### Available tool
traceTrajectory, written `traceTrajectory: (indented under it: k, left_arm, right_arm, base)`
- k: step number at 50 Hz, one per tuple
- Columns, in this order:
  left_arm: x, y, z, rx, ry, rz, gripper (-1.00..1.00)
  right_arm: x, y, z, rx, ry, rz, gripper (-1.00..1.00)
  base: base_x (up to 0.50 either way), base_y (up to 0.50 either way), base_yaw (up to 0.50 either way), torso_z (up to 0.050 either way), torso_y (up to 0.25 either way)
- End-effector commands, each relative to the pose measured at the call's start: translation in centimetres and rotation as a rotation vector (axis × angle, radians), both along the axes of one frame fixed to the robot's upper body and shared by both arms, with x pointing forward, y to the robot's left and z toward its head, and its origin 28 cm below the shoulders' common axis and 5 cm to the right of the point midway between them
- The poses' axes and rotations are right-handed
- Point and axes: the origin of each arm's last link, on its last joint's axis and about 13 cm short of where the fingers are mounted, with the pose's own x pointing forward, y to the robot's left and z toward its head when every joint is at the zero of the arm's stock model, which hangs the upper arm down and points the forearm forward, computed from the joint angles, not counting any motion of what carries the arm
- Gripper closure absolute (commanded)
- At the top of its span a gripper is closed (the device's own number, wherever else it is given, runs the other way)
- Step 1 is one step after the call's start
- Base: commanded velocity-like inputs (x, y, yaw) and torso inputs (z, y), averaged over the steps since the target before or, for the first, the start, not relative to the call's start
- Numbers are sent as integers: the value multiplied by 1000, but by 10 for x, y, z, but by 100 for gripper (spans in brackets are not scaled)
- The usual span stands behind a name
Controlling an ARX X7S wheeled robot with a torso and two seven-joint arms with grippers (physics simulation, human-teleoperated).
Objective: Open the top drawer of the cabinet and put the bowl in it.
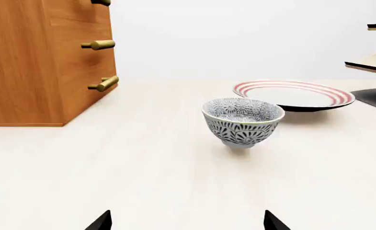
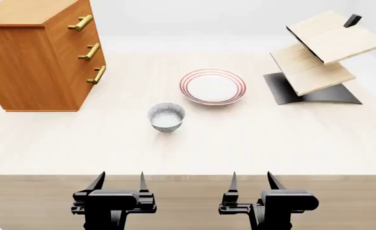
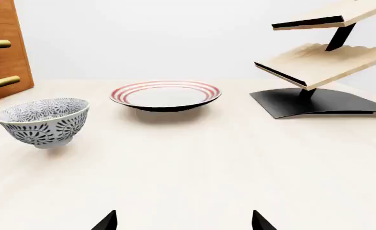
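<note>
Standing upright on its narrow foot, the small round white bowl with a fine blue-grey pattern [image 2: 166,116] rests on the pale wooden worktop [image 2: 239,143], empty, in front of the left end effector [image 2: 119,181] and well apart from it. Beyond the bowl and slightly to the right lies the wide flat white plate with red rings [image 2: 212,86], near it but not touching. To the far left stands the boxy warm-brown wooden cabinet [image 2: 31,62], its three drawer fronts flush and shut; the top drawer [image 2: 73,19], marked by the uppermost brass bar handle [image 2: 80,23], is closed like the two below it. At the far right sits the pale rack of two tilted boards on a curved black base [image 2: 315,62], clear of the plate. Both end effectors hang at the near edge of the worktop, side by side: the left one has its black fingers [image 2: 98,181] spread with nothing between them, and the right end effector [image 2: 252,181] likewise shows its fingers parted and holding nothing.
</note>
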Motion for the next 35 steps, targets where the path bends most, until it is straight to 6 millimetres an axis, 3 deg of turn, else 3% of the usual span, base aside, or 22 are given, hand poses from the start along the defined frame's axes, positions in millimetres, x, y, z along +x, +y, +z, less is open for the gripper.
traceTrajectory:
  k: [1,35]
  left_arm:
    - [1,0,0,0,0,4,-100]
    - [-1,0,6,-44,-8,-23,-100]
  right_arm:
    - [0,1,0,-4,1,1,-100]
    - [1,0,0,42,11,-2,-100]
  base:
    - [0,0,0,0,0]
    - [0,0,0,48,18]
